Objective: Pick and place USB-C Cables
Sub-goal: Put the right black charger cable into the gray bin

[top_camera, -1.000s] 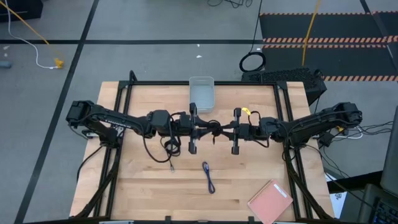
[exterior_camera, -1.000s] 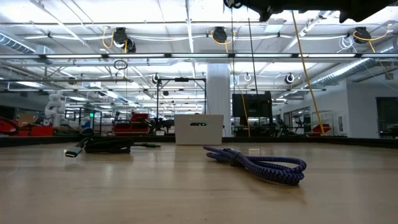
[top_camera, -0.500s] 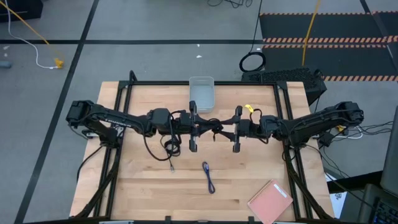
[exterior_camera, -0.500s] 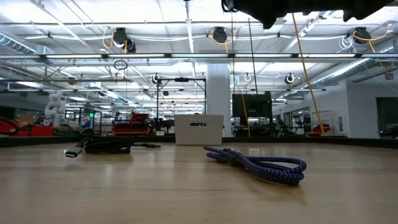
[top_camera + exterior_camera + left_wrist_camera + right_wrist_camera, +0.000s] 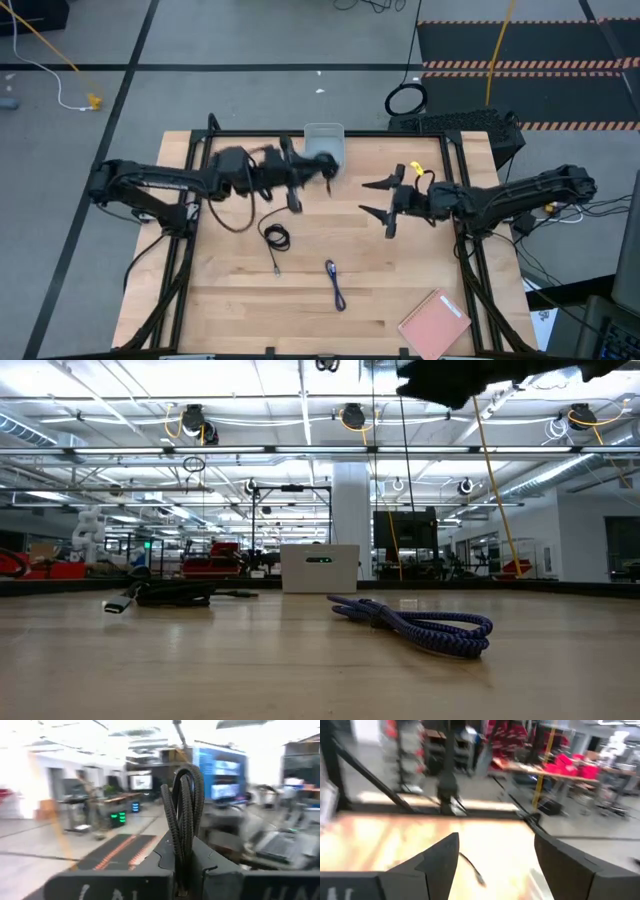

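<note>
My left gripper (image 5: pixel 322 170) is up by the clear bin (image 5: pixel 323 146) at the table's far edge, shut on a black braided USB-C cable (image 5: pixel 183 810). To its right, my right gripper (image 5: pixel 366 197) hangs open above the table with nothing between its fingers (image 5: pixel 440 862). A second black cable (image 5: pixel 275 239) lies coiled on the wood, its plug end (image 5: pixel 277 268) toward the near edge. The blue-purple cable (image 5: pixel 335 283) lies flat nearer the front; it also shows in the low view (image 5: pixel 420 625). My left gripper pinches the black cable between its two fingers, on the folded strands (image 5: pixel 182 862) below the loop. Several strands run side by side through the hold. The loop (image 5: pixel 184 780) stands out beyond the fingertips. The cable is lifted clear of the table.
A pink notebook (image 5: pixel 435 322) lies at the near right corner. A black frame (image 5: pixel 200 160) runs along the table's sides and far edge. Bare wood shows between the two arms and around the loose cables.
My right gripper has opened, let go of the black cable that both grippers held at the table's middle, and drawn back toward the right edge. My left gripper has carried the cable toward the far edge, up to the bin, turning as it went.
</note>
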